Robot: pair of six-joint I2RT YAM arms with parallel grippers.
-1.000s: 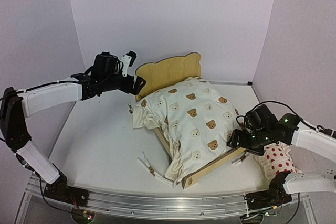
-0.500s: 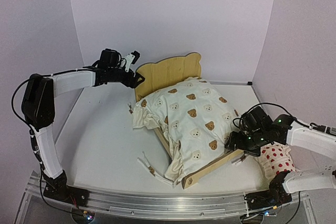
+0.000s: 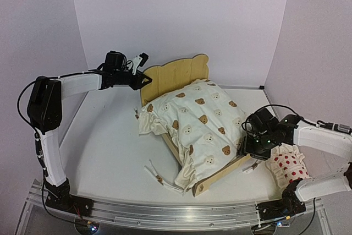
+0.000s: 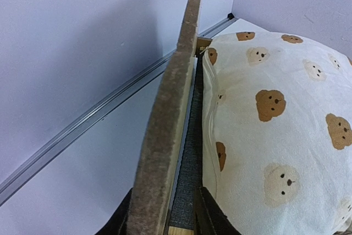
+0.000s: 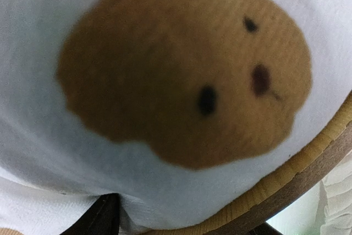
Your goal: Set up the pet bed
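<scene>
Cushion with its bear print lay heaped in the pet bed, which sat at the middle of the table, and a dotted pillow lay just right of it. We saw the left gripper closing on the bed's headboard edge. The right gripper, pressed against the cushion and side rail, was apart.

No words, labels, brand names, numbers or signs can be read in any of the three views. The only printed marks are pictures, not writing: brown and cream bear faces on the cushion and red dots on the small pillow.
</scene>
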